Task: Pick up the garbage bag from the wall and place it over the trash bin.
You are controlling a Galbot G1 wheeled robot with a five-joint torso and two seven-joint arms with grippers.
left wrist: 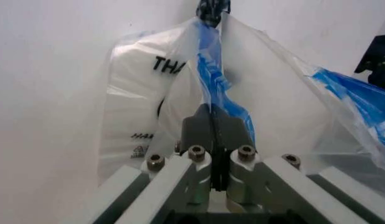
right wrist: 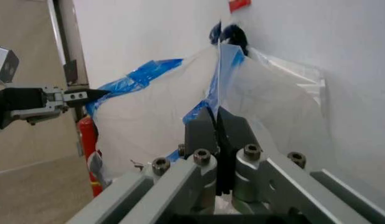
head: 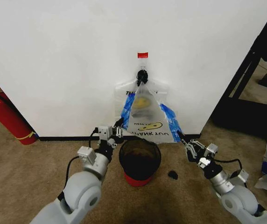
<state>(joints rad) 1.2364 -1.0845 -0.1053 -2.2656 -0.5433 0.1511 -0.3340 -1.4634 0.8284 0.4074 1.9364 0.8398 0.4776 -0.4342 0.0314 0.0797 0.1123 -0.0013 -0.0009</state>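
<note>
The left gripper (head: 120, 131) is clamped on one blue handle of the garbage bag (head: 147, 114), its 2 pads pressed flat together with the film between them, as the left wrist view shows (left wrist: 212, 122). The right gripper (head: 182, 140) pinches the opposite blue handle in the same way (right wrist: 216, 122). The bag hangs from the black hook (head: 142, 75) on the white wall (head: 68, 60), just under the red tape tab (head: 143, 55). In the head view the hook sits at 12 o'clock from the black mesh trash bin (head: 139, 161); the left gripper holds at about 10 o'clock from the bin, the right at about 3 o'clock.

Risks, as I judge them:
1. The bag is caught on the hook, so a straight outward pull could tear the thin film or stretch it until it slips from the pads.
2. Uneven pulling by the 2 arms could twist the bag's mouth shut, leaving no opening to fit over the rim.
3. The bin looks light; a dragging bag or a low arm could tip it.
</note>
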